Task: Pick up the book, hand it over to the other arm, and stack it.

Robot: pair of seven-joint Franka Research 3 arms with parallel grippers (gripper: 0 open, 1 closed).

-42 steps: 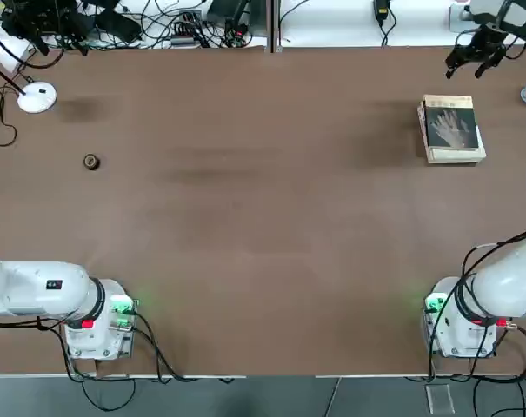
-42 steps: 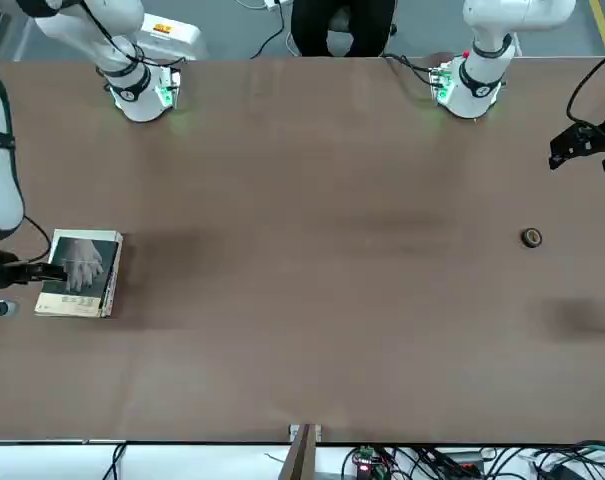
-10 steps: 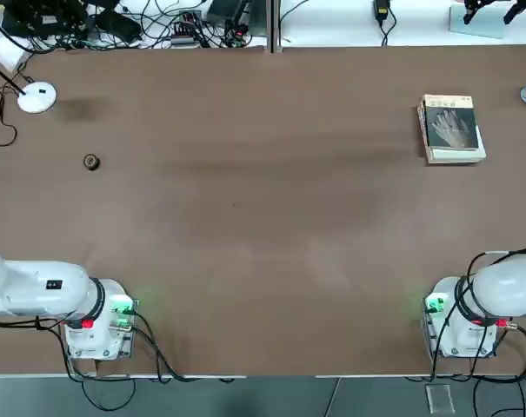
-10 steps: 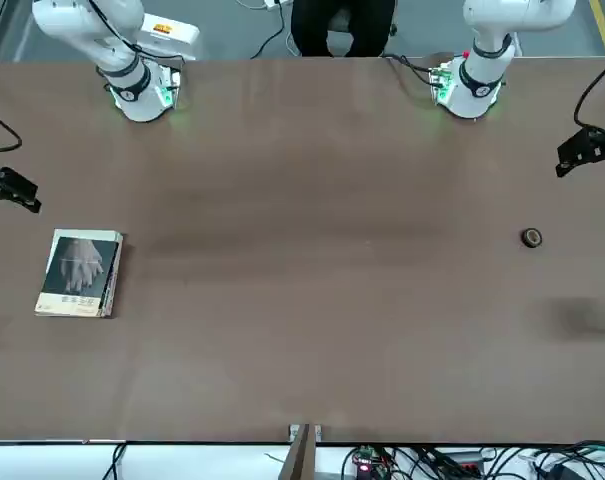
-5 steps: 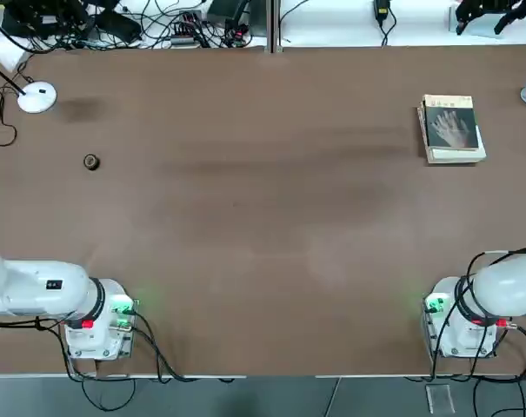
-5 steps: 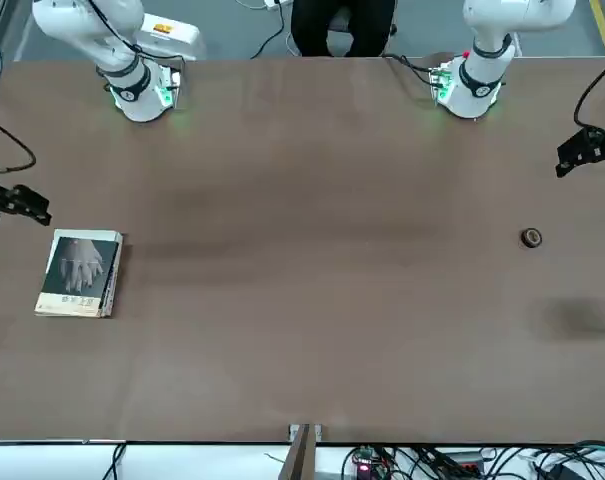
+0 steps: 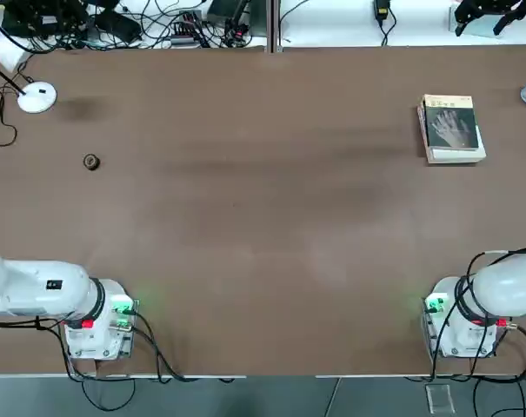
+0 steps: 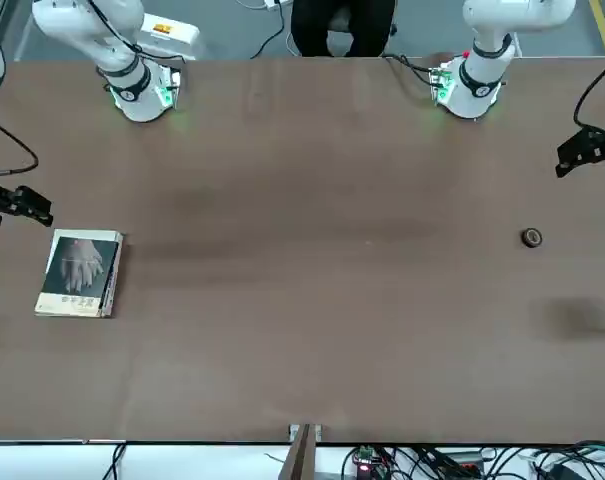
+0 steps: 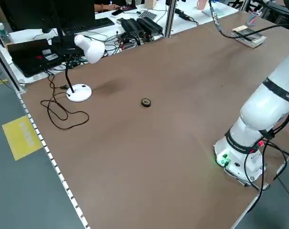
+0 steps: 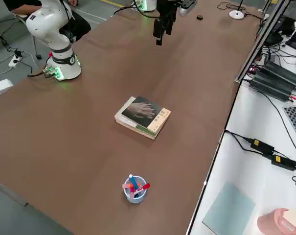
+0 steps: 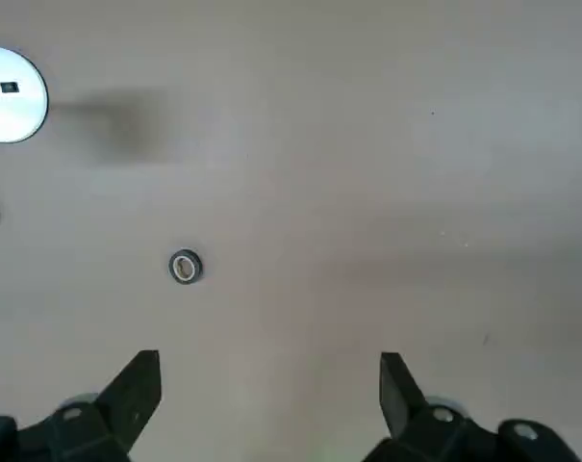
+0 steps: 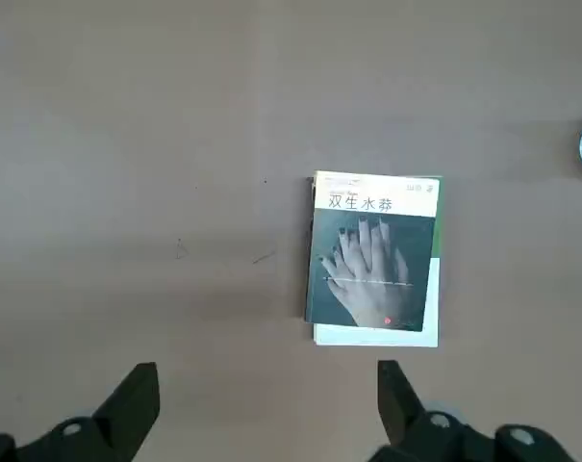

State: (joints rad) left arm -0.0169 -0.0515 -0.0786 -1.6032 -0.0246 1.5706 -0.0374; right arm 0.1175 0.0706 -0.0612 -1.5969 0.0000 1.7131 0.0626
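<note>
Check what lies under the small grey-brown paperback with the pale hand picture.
The grey-brown paperback rests flat on a thicker green-and-white book; only that book's edges show. Its cover is hidden.

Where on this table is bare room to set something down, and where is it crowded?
Free: the wide middle, between the tape roll and lamp base on the left and the book on the right. Crowded: only the right end, with the book on a thicker one and a pen cup.
</note>
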